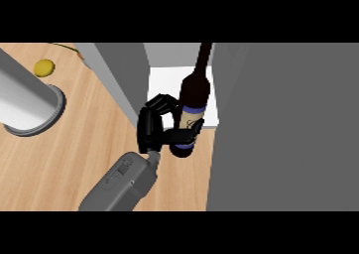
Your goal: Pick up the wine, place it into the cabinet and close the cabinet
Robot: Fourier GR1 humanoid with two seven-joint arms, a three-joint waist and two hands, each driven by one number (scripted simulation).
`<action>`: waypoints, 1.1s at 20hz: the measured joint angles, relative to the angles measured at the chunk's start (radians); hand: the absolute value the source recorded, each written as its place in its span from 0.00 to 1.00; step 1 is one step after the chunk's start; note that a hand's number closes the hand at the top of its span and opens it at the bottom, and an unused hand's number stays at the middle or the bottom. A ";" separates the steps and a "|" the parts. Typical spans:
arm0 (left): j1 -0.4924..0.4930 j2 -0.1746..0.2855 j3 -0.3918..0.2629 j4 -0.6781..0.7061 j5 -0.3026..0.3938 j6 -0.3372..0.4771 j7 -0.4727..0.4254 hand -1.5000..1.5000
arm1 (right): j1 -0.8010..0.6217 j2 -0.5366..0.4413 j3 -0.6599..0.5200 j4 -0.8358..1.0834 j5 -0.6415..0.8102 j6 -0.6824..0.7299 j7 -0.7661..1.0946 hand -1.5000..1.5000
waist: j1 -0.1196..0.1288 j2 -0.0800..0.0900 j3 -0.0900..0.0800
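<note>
Blue-banded cream label (191, 115) on wine (194, 89)

The wine bottle (193, 94) is dark brown, almost black at the neck, with a cream label (192, 116) edged above and below by violet-blue bands. The left hand (149, 130) around it is glossy black, and its forearm (120, 186) is plain mid grey. The counter (65, 158) is pale tan wood with fine diagonal grain. The cabinet (292, 129) is flat dark grey outside and white inside (164, 82). A light grey cylinder (18, 99) has a darker grey rim, and near it lies a small round yellow thing (44, 67)
</note>
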 measured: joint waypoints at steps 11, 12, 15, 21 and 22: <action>-0.110 0.000 0.012 0.217 0.189 -0.070 -0.119 1.00 | 0.028 0.016 0.006 -0.001 -0.004 0.022 -0.022 0.00 | -0.005 0.001 0.000; -0.123 0.001 0.015 0.232 0.196 -0.071 -0.115 1.00 | 0.035 0.015 -0.007 -0.001 -0.006 0.028 -0.030 0.00 | -0.004 0.001 0.000; -0.180 0.001 0.030 0.288 0.226 -0.071 -0.109 1.00 | 0.037 0.021 -0.004 -0.001 -0.008 0.027 -0.025 0.00 | -0.006 0.001 0.000; -0.298 0.002 0.063 0.395 0.269 -0.076 -0.094 1.00 | 0.038 0.028 -0.011 0.004 -0.010 0.043 -0.029 0.00 | -0.007 0.003 0.001; -0.308 0.001 0.065 0.409 0.274 -0.080 -0.099 1.00 | 0.042 0.029 -0.007 0.003 -0.011 0.045 -0.029 0.00 | -0.008 0.003 0.001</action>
